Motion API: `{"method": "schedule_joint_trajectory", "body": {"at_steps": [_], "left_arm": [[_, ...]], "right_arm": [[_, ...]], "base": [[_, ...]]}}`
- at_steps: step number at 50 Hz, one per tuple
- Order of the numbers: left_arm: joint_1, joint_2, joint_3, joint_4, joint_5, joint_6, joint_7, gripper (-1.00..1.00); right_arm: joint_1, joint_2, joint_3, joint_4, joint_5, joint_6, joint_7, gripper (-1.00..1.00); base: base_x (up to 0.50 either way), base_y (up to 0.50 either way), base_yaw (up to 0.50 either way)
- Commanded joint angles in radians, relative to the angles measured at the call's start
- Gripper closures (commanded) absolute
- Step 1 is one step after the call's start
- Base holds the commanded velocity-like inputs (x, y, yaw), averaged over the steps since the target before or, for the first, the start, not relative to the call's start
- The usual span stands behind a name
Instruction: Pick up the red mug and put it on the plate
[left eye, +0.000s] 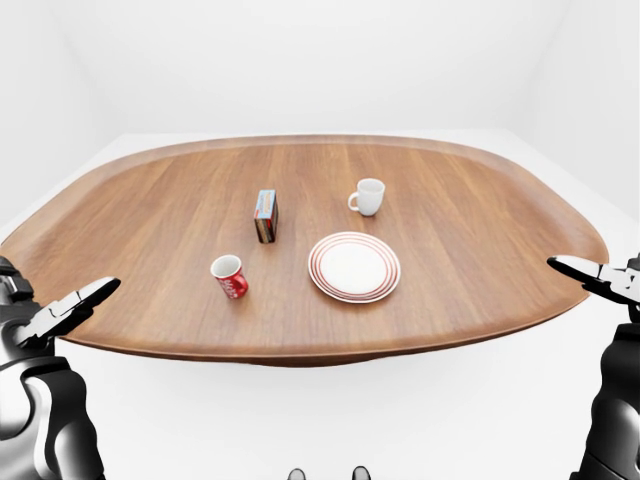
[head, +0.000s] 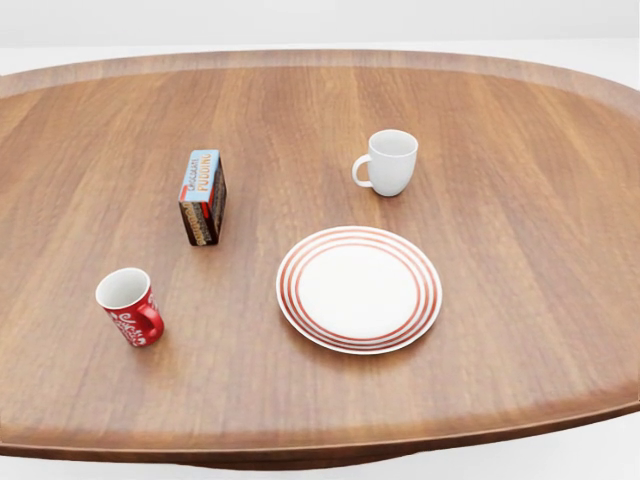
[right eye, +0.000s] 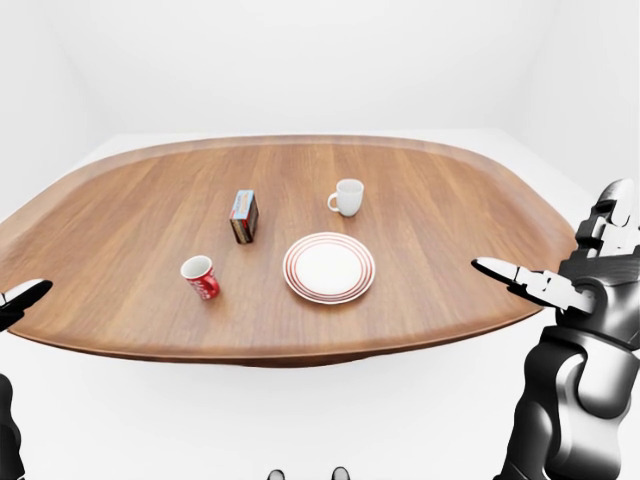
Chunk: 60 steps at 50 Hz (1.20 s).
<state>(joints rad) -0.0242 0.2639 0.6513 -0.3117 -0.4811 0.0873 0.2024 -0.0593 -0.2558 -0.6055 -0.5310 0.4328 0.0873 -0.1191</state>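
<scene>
The red mug (head: 130, 306) with white lettering stands upright at the lower left of the head view, its handle turned toward the lower right. To its right lies the white plate (head: 359, 288) ringed with red stripes, empty. Neither hand appears in the head view. In the left-eye view my left hand (left eye: 62, 312) hovers open off the table's near left edge, far from the mug (left eye: 229, 277). My right hand (right eye: 535, 282) is open off the table's right edge, well away from the plate (right eye: 328, 268).
A white mug (head: 388, 162) stands above the plate. A small pudding box (head: 202, 196) stands upright above the red mug. All rest on a large oval wooden table (head: 520, 200) with a raised rim; white floor surrounds it.
</scene>
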Motion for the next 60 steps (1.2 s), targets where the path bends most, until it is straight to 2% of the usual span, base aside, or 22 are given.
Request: {"method": "schedule_joint_trajectory", "body": {"at_steps": [1, 60], "left_arm": [[0.000, 0.001, 0.002, 0.015, -0.003, 0.000, -0.001, -1.00], [0.005, -0.004, -0.002, -0.005, -0.001, 0.000, 0.002, -1.00]], "right_arm": [[0.006, 0.001, -0.007, -0.004, 0.005, 0.000, 0.003, -1.00], [0.010, 0.005, -0.006, -0.002, -0.004, 0.000, 0.011, -1.00]], "base": [[0.23, 0.00, 0.00], [0.24, 0.00, 0.00]]}}
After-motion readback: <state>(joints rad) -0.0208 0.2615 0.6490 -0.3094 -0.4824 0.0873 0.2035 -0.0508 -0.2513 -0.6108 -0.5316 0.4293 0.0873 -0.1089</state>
